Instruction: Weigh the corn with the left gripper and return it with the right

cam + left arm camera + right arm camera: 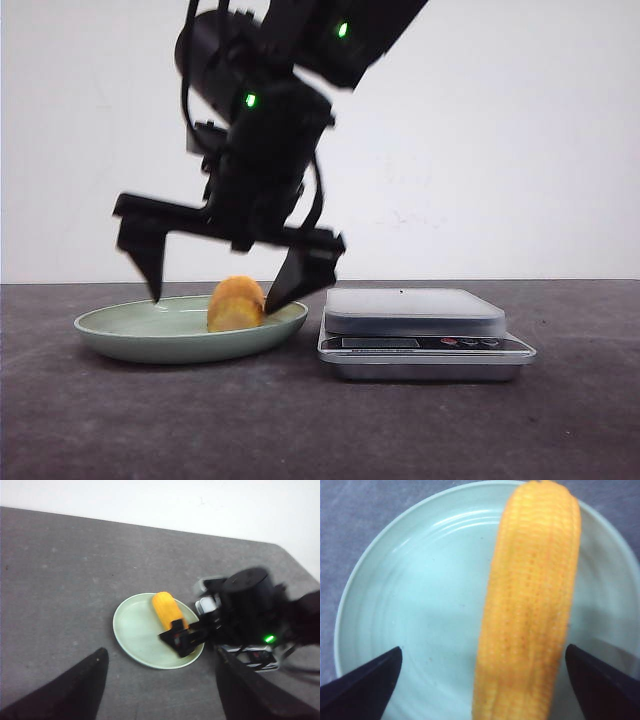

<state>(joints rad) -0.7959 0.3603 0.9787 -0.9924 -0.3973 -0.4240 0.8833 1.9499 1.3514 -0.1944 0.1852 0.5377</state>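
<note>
Orange corn (236,303) | partly hidden by open right pincer (228,291) | on plate (130,336)

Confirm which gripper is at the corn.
The right gripper: open, its fingers straddle the corn on the plate. The left gripper is open too, but farther off and empty.

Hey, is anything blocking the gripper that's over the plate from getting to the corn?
Nothing visible. The right gripper hangs open above the plate, its fingers straddling the corn with only bare plate between them. The scale sits clear to the side.
</note>
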